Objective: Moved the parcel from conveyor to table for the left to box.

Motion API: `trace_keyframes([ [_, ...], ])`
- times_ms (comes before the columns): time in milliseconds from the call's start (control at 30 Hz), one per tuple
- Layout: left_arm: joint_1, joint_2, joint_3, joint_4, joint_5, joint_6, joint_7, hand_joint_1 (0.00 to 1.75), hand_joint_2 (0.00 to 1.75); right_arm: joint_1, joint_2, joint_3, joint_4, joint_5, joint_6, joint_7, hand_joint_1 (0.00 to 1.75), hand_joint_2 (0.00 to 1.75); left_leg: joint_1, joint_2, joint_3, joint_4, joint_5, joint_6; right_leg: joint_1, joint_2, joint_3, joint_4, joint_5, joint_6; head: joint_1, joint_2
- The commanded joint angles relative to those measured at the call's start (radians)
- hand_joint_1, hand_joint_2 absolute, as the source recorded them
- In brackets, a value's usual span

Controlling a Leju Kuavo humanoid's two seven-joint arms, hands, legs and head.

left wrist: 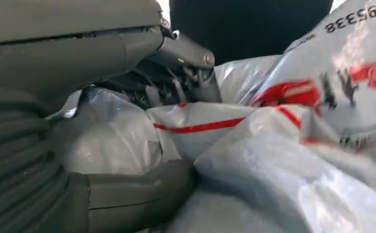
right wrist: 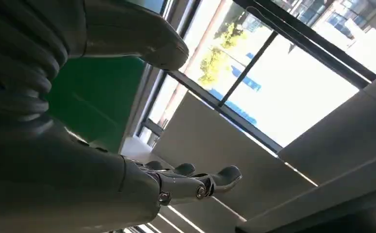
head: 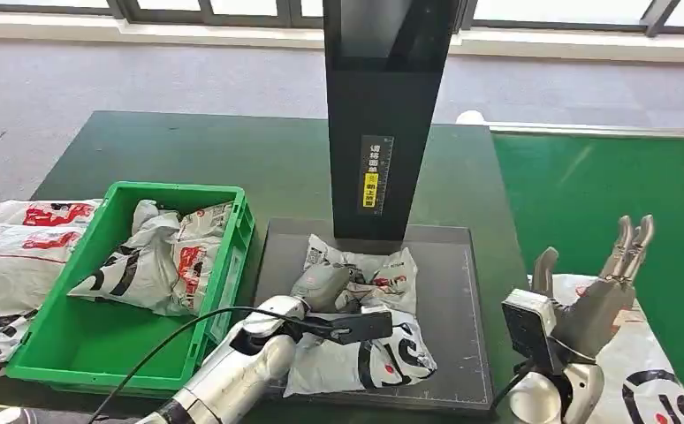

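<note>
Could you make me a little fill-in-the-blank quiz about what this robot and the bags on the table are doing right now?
1. The robot's left hand rests on a white plastic parcel lying on the ____ scale platform.
2. The plastic crate holding another white parcel is ____ in colour.
3. The robot's right hand holds ____.

Missing words: black; green; nothing

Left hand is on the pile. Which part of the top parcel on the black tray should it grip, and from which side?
Grip the crumpled middle of the parcel, from above on the crate side: the left hand already rests there, and the bunched film gives its fingers a fold.
</note>
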Motion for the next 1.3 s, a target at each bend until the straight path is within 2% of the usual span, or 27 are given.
trace_keyframes([
  [33, -0.034, 0.020, -0.052, 0.086, -0.019, -0.011, 0.015, 1.75, 1.75, -0.028, 0.012, -0.022, 0.042, -0.003, -0.002, 0.002, 0.00, 1.75, 0.000, 0.003, 0.000, -0.006, 0.004, -0.001, 0.000, 0.001, -0.001, -0.005, 0.004, -0.002, 0.000, 0.000],
  [267, -0.051, 0.013, -0.063, 0.150, -0.082, 0.015, 0.066, 1.75, 1.75, -0.020, 0.013, -0.019, 0.039, -0.002, -0.016, 0.003, 0.00, 1.75, 0.000, 0.002, 0.000, -0.003, 0.002, 0.000, 0.000, 0.000, 0.000, -0.003, 0.003, -0.001, 0.000, 0.000],
  [367, -0.036, 0.023, 0.004, 0.062, -0.155, 0.227, 0.178, 1.75, 1.75, 0.013, 0.020, -0.034, -0.002, -0.007, -0.024, 0.006, 0.00, 1.75, 0.000, 0.002, 0.000, -0.003, 0.002, 0.000, 0.001, 0.000, 0.000, -0.003, 0.003, -0.001, 0.000, 0.000],
  [400, 0.004, 0.025, 0.092, -0.049, -0.175, 0.415, 0.231, 1.75, 1.75, 0.032, 0.024, -0.040, -0.030, -0.014, -0.019, 0.004, 0.00, 1.75, 0.000, 0.001, 0.000, -0.002, 0.001, 0.000, 0.001, 0.000, 0.000, -0.002, 0.002, -0.001, 0.000, 0.000],
  [500, 0.097, 0.039, 0.239, -0.292, -0.205, 0.551, 0.216, 1.75, 1.75, 0.048, 0.031, -0.038, -0.043, -0.020, -0.006, -0.004, 0.00, 1.75, 0.000, 0.003, -0.002, -0.001, 0.001, -0.001, 0.000, 0.002, -0.003, 0.000, 0.001, -0.002, 0.000, 0.000],
  [533, 0.130, 0.038, 0.293, -0.366, -0.206, 0.673, 0.186, 1.75, 1.75, 0.043, 0.030, -0.029, -0.030, -0.021, -0.011, -0.008, 0.00, 1.75, 0.000, 0.005, -0.002, -0.002, 0.001, -0.001, 0.001, 0.003, -0.004, -0.001, 0.002, -0.002, 0.000, 0.000],
  [600, 0.161, 0.041, 0.346, -0.432, -0.210, 0.752, 0.151, 1.75, 1.75, 0.030, 0.024, -0.016, -0.001, -0.021, -0.019, -0.010, 0.00, 1.75, 0.000, 0.005, -0.001, -0.001, 0.000, 0.000, 0.001, 0.004, -0.003, 0.001, 0.001, -0.001, 0.000, 0.000],
  [733, 0.165, 0.031, 0.357, -0.430, -0.204, 0.778, 0.132, 1.75, 1.75, 0.023, 0.021, -0.011, 0.011, -0.023, -0.024, -0.011, 0.00, 1.75, 0.001, 0.007, 0.000, -0.004, 0.002, -0.001, 0.001, 0.005, -0.002, -0.003, 0.003, -0.002, 0.000, 0.000],
  [833, 0.186, -0.028, 0.471, -0.521, -0.200, 0.789, 0.020, 1.75, 1.75, 0.019, 0.015, -0.007, 0.028, -0.030, -0.032, -0.012, 0.00, 1.75, 0.001, 0.003, -0.001, -0.003, 0.002, 0.000, 0.001, 0.002, -0.002, -0.002, 0.002, -0.002, 0.000, 0.000],
  [967, 0.202, -0.068, 0.547, -0.577, -0.175, 0.789, -0.053, 1.75, 1.75, 0.025, 0.013, -0.013, 0.033, -0.039, -0.035, -0.021, 0.00, 1.75, 0.001, 0.004, -0.003, -0.002, 0.002, 0.000, 0.001, 0.003, -0.003, -0.001, 0.002, -0.001, 0.000, 0.000],
  [1300, 0.203, -0.073, 0.557, -0.582, -0.173, 0.789, -0.061, 1.75, 1.75, 0.025, 0.013, -0.014, 0.033, -0.040, -0.036, -0.022, 0.00, 1.75, 0.000, 0.002, -0.001, -0.003, 0.002, 0.000, 0.001, 0.002, -0.002, -0.002, 0.002, -0.002, 0.000, 0.000],
])
